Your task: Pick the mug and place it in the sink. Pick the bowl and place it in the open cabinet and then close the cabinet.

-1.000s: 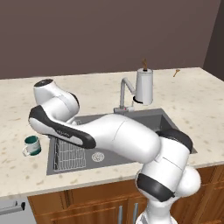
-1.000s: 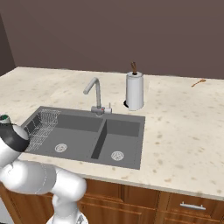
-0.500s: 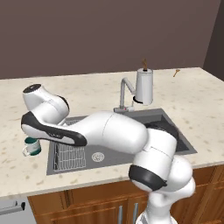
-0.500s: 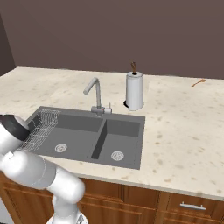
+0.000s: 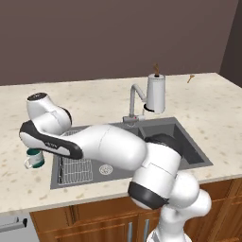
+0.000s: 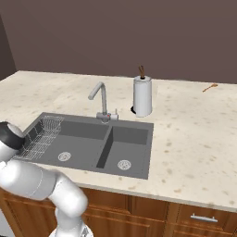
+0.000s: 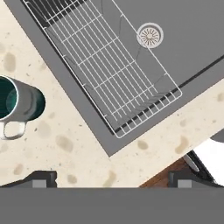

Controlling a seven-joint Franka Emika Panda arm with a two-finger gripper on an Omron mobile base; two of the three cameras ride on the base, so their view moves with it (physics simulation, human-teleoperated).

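The mug (image 5: 34, 160), dark green with a white handle, stands on the counter left of the sink (image 5: 185, 142); my arm's hand hangs off to the side of it and leaves its top uncovered. Seen from the hand, the mug (image 7: 22, 104) lies at the left edge with its handle toward the bottom. My gripper (image 7: 113, 179) is open, its fingertips (image 7: 43, 178) far apart over bare counter, to the right of the mug and not touching it. The sink's wire rack (image 7: 109, 65) and a drain (image 7: 149, 35) lie beyond. The bowl and the cabinet are out of view.
A chrome tap (image 6: 99, 99) and a paper towel roll (image 6: 142, 96) stand behind the sink (image 6: 92, 143). A small wooden utensil (image 6: 209, 86) lies far right on the speckled counter (image 6: 194, 139). Wooden drawer fronts (image 6: 194, 217) run below the counter edge.
My arm has swung left and lower, bringing the hand from above the sink's left rim down toward the mug. The mug and the base have not moved; the jaws stayed wide.
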